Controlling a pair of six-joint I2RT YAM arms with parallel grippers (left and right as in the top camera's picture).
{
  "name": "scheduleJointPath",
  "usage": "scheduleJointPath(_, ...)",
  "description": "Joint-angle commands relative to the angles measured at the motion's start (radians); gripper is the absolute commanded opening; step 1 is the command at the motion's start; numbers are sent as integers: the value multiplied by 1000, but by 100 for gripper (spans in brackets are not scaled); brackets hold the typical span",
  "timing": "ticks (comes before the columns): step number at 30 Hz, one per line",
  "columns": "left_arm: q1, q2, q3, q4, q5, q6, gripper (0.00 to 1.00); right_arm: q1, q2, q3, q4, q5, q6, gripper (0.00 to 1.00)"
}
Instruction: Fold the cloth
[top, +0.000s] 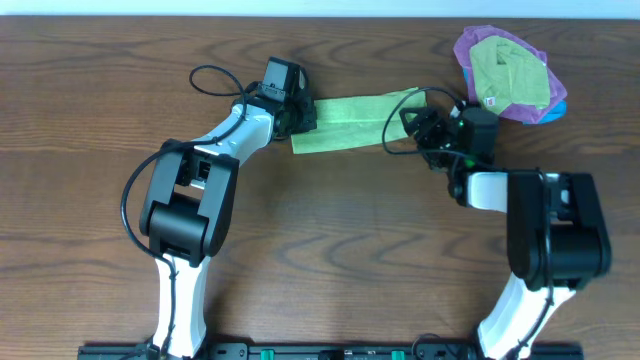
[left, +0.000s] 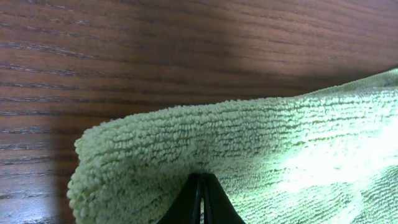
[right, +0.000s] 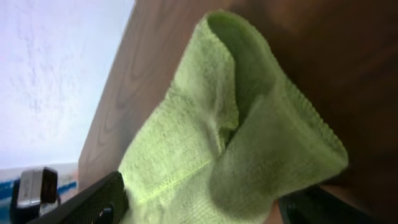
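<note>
Laid out on the far half of a dark brown wood-grain table (top: 330, 230): a light green terry cloth (top: 345, 123), folded into a long narrow strip, running left to right between the two arms, left end a little nearer the robot than the right. Pinched at that left end by the left gripper (top: 303, 118), black, on a white arm reaching in from the left, with a loose black cable (top: 215, 75) looping beside it. From the left wrist, shown as a thick, rounded fold of looped pile (left: 280, 143) lying on the wood, with the left gripper (left: 202, 190) closed down to a hairline slit and its tips pressed into the cloth's near edge. Met at the right end by the right gripper (top: 408, 125), also black, coming in from the right. From the right wrist, gathered into a bunched, standing loop (right: 249, 143) with a hollow at the top, set against the table's far edge and a pale blurred background. Not yet held there by the right gripper (right: 199, 205), dark fingers (right: 87, 202) fairly wide apart, the gap between them filled with bunched cloth that touches both sides. Beyond the right gripper, at the far right of the table and apart from the strip: a crumpled heap of purple, green and blue cloths (top: 510, 70), the green one uppermost.
</note>
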Motion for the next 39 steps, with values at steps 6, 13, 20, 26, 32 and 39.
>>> scheduleJointPath(6, -5, 31, -4, -25, 11, -3, 6, 48, 209, -18, 24, 184, 32, 74)
scheduleJointPath(13, -5, 31, -4, -58, 10, 27, 6, 53, 296, 7, 54, 291, 32, 51)
scheduleJointPath(20, -3, 31, -4, -77, 10, 50, 6, 55, 360, 67, 94, 285, -138, 24)
scheduleJointPath(26, -3, 31, -4, -77, 10, 49, 6, 22, 350, 68, 230, 113, -259, 1)
scheduleJointPath(32, -3, 31, -4, -77, 11, 49, 6, -10, 303, 68, 280, -68, -324, 1)
scheduleJointPath(39, -3, 31, -4, -77, 16, 49, 6, -13, 123, 68, 120, -88, -496, 1)
